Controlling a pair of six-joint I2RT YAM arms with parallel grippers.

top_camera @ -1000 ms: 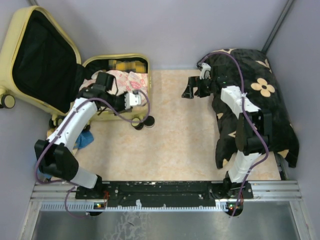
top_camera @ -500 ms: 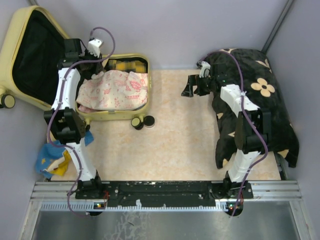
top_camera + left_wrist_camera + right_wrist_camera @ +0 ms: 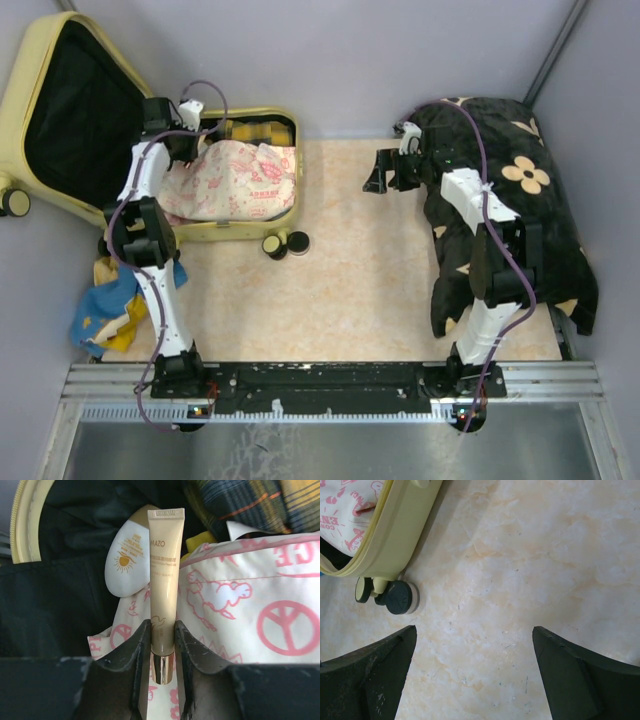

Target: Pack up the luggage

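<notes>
Now above the open luggage, tube in the left gripper

The left gripper [image 3: 162, 630] pinches a beige cream tube [image 3: 165, 570] upright over the luggage [image 3: 225, 232], which lies open at the table's far left. Below the tube are a pink-printed cloth [image 3: 260, 610] and a white bottle [image 3: 127, 560]. The right gripper [image 3: 474, 630] hangs wide, holding nothing, well right of the case's wheels [image 3: 397, 597].

Two table-mounted robot arms, white and black.
Left arm [image 3: 148, 176] and right arm [image 3: 470, 195]: white shells on the links, black joint housings, black bases [image 3: 180, 372], a purple cable [image 3: 203, 83] looped along each; fingers [image 3: 375, 670] dark grey, matte, scuffed with pale specks.
</notes>
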